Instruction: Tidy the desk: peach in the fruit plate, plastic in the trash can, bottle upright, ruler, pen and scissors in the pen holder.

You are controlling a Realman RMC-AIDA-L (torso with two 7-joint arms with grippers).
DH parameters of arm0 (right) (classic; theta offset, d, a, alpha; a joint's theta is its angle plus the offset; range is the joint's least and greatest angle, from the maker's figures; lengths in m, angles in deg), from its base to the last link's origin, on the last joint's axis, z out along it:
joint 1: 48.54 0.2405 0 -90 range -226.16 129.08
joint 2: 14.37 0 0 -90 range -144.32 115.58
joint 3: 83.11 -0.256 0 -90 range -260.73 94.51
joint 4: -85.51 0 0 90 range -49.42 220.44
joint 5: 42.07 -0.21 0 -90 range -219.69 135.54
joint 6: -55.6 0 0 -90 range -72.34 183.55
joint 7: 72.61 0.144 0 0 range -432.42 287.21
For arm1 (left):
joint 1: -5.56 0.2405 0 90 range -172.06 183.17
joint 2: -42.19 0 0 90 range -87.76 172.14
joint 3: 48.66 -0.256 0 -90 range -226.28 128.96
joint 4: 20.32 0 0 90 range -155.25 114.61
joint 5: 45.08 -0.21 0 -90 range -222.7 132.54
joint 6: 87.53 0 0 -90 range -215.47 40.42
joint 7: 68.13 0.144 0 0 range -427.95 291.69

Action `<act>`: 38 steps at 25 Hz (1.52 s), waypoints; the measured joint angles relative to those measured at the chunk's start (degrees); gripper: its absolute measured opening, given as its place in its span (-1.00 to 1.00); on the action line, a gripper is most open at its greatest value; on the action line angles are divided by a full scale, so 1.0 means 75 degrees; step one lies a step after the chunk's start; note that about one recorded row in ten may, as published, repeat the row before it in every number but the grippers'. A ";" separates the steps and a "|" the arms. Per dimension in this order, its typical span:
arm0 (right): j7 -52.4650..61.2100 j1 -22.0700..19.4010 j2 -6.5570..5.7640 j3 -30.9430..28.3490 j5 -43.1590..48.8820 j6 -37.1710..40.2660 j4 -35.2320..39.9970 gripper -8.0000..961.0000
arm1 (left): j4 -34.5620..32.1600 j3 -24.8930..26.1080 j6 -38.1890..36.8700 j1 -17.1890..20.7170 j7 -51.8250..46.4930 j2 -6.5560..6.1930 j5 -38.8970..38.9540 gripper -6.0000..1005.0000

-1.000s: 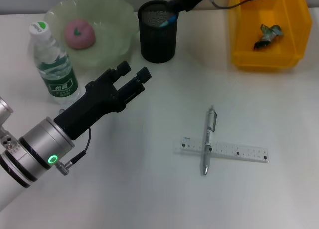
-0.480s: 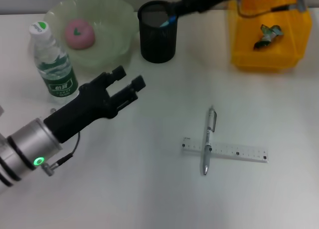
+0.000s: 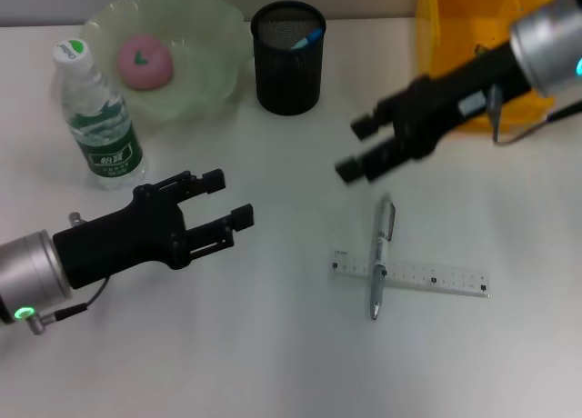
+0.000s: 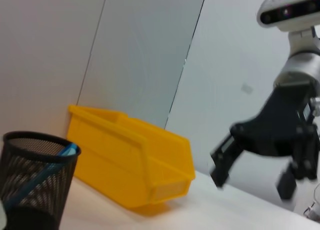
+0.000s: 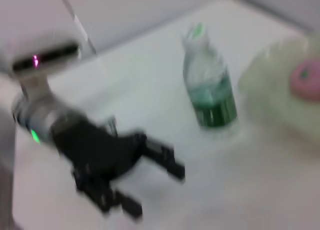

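The right hand [image 3: 356, 148] hangs above the surface [image 3: 273, 345] with its two fingers spread wide and nothing between them, at about 11 o'clock from the pen [image 3: 380, 256]. The left hand [image 3: 228, 198] is equally wide open and empty, well apart at 9 o'clock from the pen.

The pen lies across the clear ruler [image 3: 409, 275], touching it, the two forming a cross. That is the main hazard, I judge: fingers closing on the pen near the crossing could catch the ruler's edge too, dragging it along or flicking it away. A round, slim pen may also roll out of a grip that comes down off-centre.

The pen holder [image 3: 288, 58] sits at 11 o'clock from the pen and already has a blue-handled item in it, presumably the scissors; a pen lowered at a slant could snag on this or on the mesh rim.

The peach [image 3: 144, 61] is in the fruit plate [image 3: 205, 73], and the bottle [image 3: 94, 114] stands upright beside it. The yellow trash can [image 3: 482, 45] is partly hidden behind the right arm. Both hands work close together, so a crossing reach risks a collision.
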 joint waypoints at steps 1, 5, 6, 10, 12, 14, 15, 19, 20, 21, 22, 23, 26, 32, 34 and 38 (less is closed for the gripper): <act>-0.0068 -0.0001 0.0058 0.0033 0.0180 -0.0007 -0.0012 0.53 | 0.0000 0.0000 0.0000 0.0000 0.0000 0.0000 0.0000 0.45; -0.0465 0.0009 0.0178 0.0306 0.0609 -0.0036 -0.0200 0.70 | -0.0238 -0.0120 0.0045 0.0099 -0.0193 -0.0080 0.0000 0.45; -0.0549 0.0015 0.0183 0.0398 0.0628 -0.0039 -0.0259 0.69 | -0.0258 -0.0111 0.0045 0.0112 -0.0240 -0.0104 0.0000 0.45; -0.0888 0.0023 0.0227 0.0801 0.0644 -0.0112 -0.0396 0.67 | -0.0275 -0.0301 0.0050 0.0123 -0.0301 -0.0159 0.0001 0.45; -0.1026 0.0002 0.0238 0.1035 0.0647 -0.0168 -0.0425 0.65 | -0.0283 -0.0327 0.0061 0.0123 -0.0327 -0.0163 -0.0004 0.45; -0.1119 -0.0019 0.0264 0.1278 0.0649 -0.0268 -0.0458 0.64 | -0.0284 -0.0327 0.0061 0.0124 -0.0332 -0.0164 -0.0009 0.45; -0.1158 -0.0034 0.0283 0.1415 0.0650 -0.0356 -0.0477 0.63 | -0.0285 -0.0328 0.0061 0.0124 -0.0334 -0.0165 -0.0010 0.45; -0.1412 -0.0105 0.0352 0.1965 0.0653 -0.0777 -0.0620 0.60 | -0.0288 -0.0328 0.0062 0.0124 -0.0338 -0.0148 -0.0014 0.45; -0.1535 -0.0130 0.0368 0.2230 0.0652 -0.0998 -0.0715 0.59 | -0.0289 -0.0328 0.0061 0.0124 -0.0339 -0.0139 -0.0016 0.45; -0.1535 -0.0130 0.0368 0.2230 0.0652 -0.0998 -0.0715 0.59 | -0.0290 -0.0328 0.0061 0.0123 -0.0340 -0.0137 -0.0016 0.45; -0.1583 -0.0150 0.0375 0.2383 0.0649 -0.1133 -0.0749 0.58 | -0.0291 -0.0328 0.0063 0.0123 -0.0340 -0.0136 -0.0018 0.45; -0.1622 -0.0171 0.0380 0.2534 0.0637 -0.1268 -0.0775 0.57 | -0.0293 -0.0328 0.0065 0.0123 -0.0341 -0.0135 -0.0018 0.45; -0.1745 -0.0228 0.0401 0.2859 0.0599 -0.1586 -0.0839 0.55 | -0.0295 -0.0328 0.0071 0.0134 -0.0343 -0.0141 -0.0019 0.45; -0.1922 -0.0269 0.0435 0.3197 0.0409 -0.1978 -0.1010 0.51 | -0.0295 -0.0315 0.0072 0.0153 -0.0344 -0.0145 -0.0019 0.45; -0.1963 -0.0259 0.0436 0.3310 0.0324 -0.2067 -0.1052 0.49 | -0.0295 -0.0315 0.0073 0.0154 -0.0344 -0.0144 -0.0019 0.45; -0.1984 -0.0271 0.0440 0.3606 0.0273 -0.2240 -0.1068 0.47 | -0.0295 -0.0301 0.0073 0.0145 -0.0343 -0.0142 -0.0019 0.45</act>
